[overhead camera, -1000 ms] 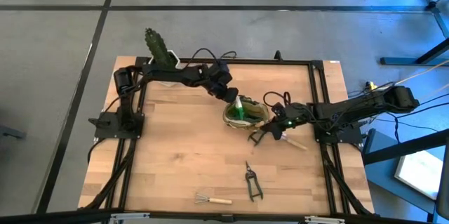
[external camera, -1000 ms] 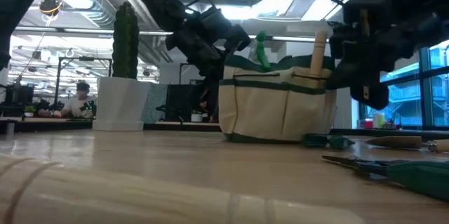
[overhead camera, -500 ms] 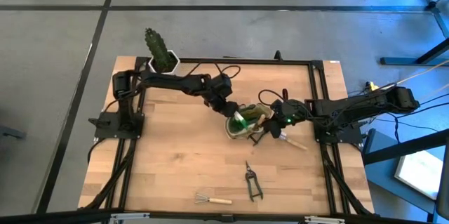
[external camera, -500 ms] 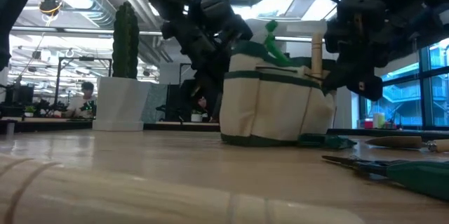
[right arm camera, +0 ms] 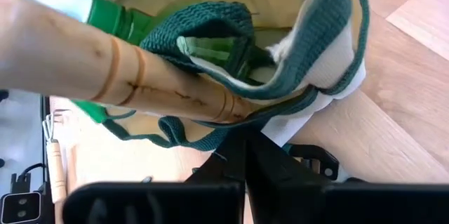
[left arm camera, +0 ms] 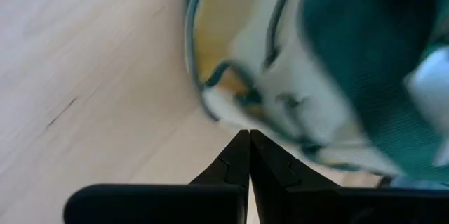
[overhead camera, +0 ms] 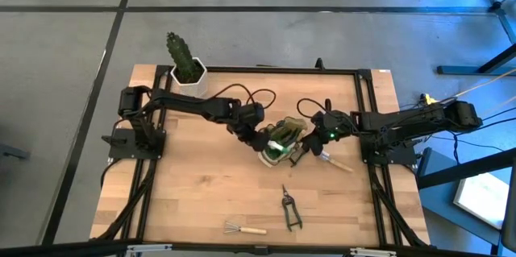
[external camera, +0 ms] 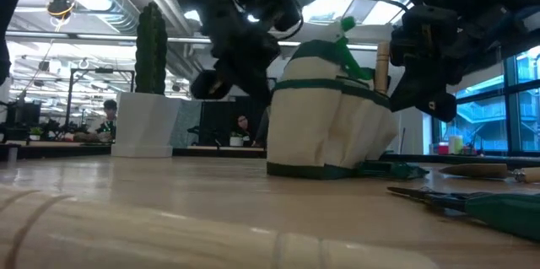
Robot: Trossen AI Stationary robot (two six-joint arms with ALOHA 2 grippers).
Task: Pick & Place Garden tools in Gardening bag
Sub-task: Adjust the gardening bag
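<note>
The bag (overhead camera: 281, 141) is soft cloth, slumping and easily shoved; best held by its rim. Left end effector (left arm camera: 248, 138), fingers pressed together, sits beside the bag; right end effector (right arm camera: 245, 134) pinches its rim.

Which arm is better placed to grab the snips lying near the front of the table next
Right, probably. The snips lie on its side, and the right gripper is nearer than the left gripper, though both sit at the gardening bag.

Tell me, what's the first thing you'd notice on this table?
Probably the gardening bag in the middle of the table, with the left gripper and right gripper crowding it from both sides and a wooden handle poking out of its top. After that, the cactus in its white pot at the far left corner, and the shears and little rake lying near the front edge.
</note>
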